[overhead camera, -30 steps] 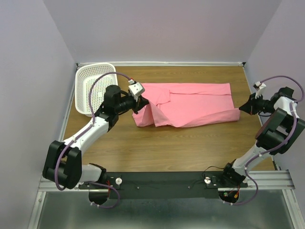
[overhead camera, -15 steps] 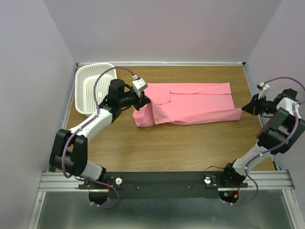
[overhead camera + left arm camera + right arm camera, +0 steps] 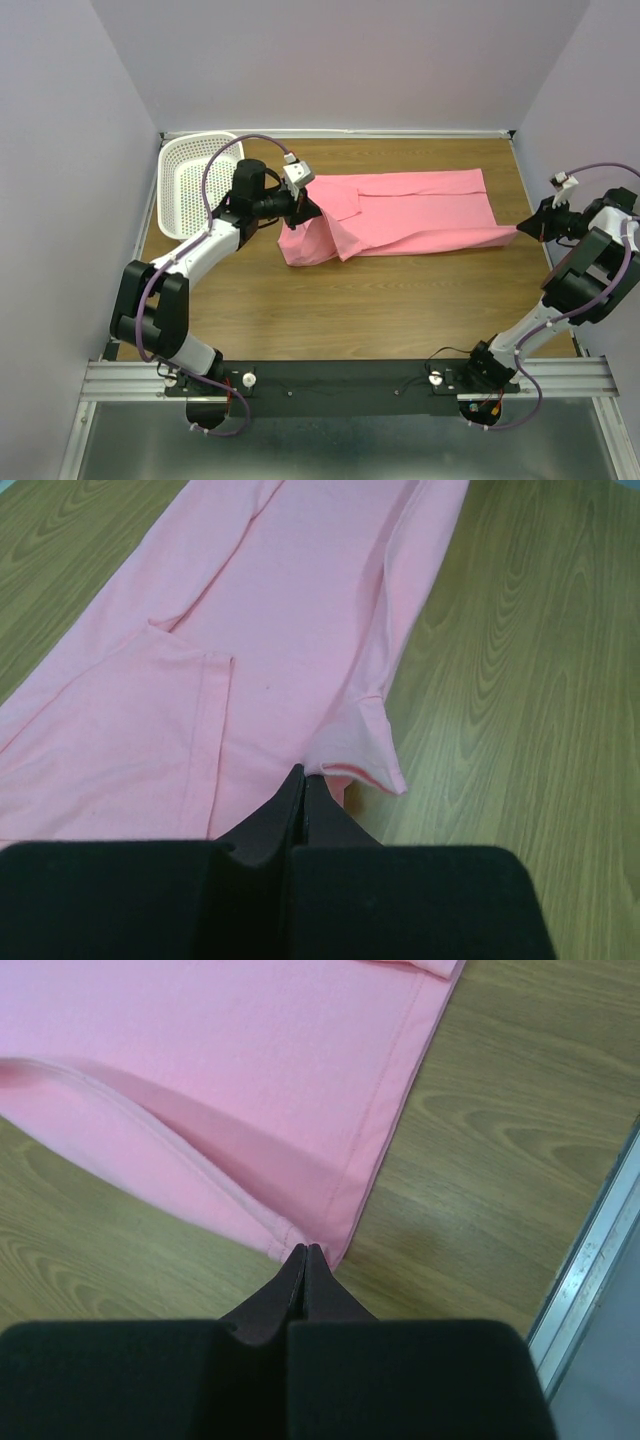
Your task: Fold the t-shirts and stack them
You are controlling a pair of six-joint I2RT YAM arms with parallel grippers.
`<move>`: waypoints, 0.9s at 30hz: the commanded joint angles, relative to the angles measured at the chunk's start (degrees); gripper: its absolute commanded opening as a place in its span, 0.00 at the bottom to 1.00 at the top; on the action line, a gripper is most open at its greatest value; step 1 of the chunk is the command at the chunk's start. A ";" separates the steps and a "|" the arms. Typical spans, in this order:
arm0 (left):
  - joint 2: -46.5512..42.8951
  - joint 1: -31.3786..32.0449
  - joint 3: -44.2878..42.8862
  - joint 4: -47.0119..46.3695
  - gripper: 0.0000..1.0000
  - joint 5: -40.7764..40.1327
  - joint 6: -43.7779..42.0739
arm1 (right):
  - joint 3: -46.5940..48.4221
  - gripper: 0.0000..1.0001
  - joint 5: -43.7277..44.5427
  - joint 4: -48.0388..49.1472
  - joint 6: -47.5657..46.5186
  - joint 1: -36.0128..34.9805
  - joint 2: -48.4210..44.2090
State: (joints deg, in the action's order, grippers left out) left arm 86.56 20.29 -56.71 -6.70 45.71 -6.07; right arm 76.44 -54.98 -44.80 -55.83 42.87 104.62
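A salmon-pink t-shirt (image 3: pixel 410 210) lies folded lengthwise across the far part of the wooden table, stretched between my two grippers. My left gripper (image 3: pixel 312 207) is shut on the shirt's left end, which is lifted and droops below it; in the left wrist view the closed fingertips (image 3: pixel 303 777) pinch a cloth edge (image 3: pixel 350 750). My right gripper (image 3: pixel 527 228) is shut on the shirt's near right corner at the table's right side; in the right wrist view the closed tips (image 3: pixel 305 1251) pinch the hem corner (image 3: pixel 310 1210).
A white perforated plastic basket (image 3: pixel 190 185) stands at the far left, just behind my left arm. The table's right edge with a metal rail (image 3: pixel 590 1260) is close to my right gripper. Bare wood (image 3: pixel 370 310) lies in front of the shirt.
Both grippers moved to the right with the shirt held. The right corner has been pulled further toward the right edge and the shirt is stretched flatter.
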 commanded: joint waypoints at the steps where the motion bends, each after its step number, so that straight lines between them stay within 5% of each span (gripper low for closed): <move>1: 1.15 -0.26 -2.27 1.95 0.00 2.63 -0.35 | 2.39 0.01 -0.74 1.20 0.37 0.98 0.85; 27: 8.35 -1.57 -14.39 6.34 0.00 -1.24 2.47 | 6.44 0.01 2.60 3.84 2.57 3.27 4.98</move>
State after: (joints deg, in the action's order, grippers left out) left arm 92.55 19.42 -67.09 -3.16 45.67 -3.20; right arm 80.53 -53.52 -42.98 -54.13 44.95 108.31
